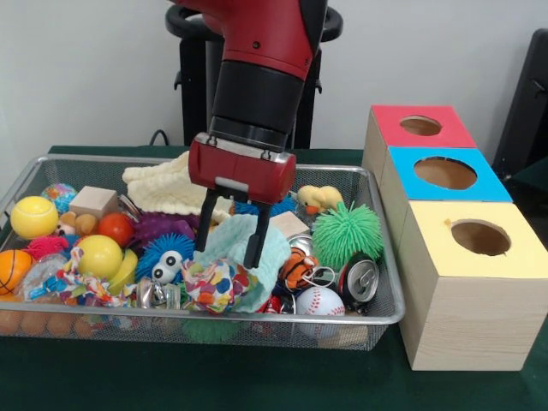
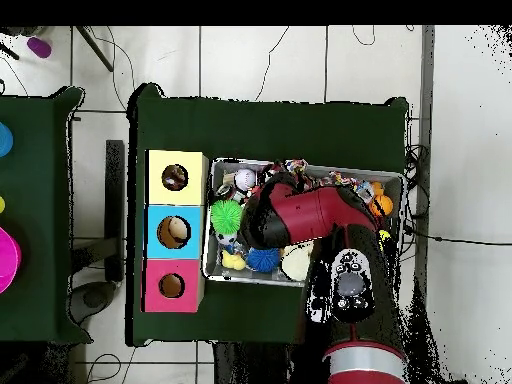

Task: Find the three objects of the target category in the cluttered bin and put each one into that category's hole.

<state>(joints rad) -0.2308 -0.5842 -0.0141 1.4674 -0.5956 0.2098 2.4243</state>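
Green-clothed desk (image 1: 171, 385), wire bin (image 1: 390, 312) crammed with toys, and the tool (image 1: 231, 248) hangs open-fingered astride the teal cloth (image 1: 270, 257) mid-bin, needing a clean pinch and straight lift before heading right to the holed boxes (image 1: 445, 171).

Bright, even light; perhaps slightly soft.

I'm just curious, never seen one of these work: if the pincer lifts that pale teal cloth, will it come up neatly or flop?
The teal cloth lies crumpled over the toys, so it would probably droop. It looks light. The open pincer straddles a fold, so it may drag the neighbouring patterned ball.
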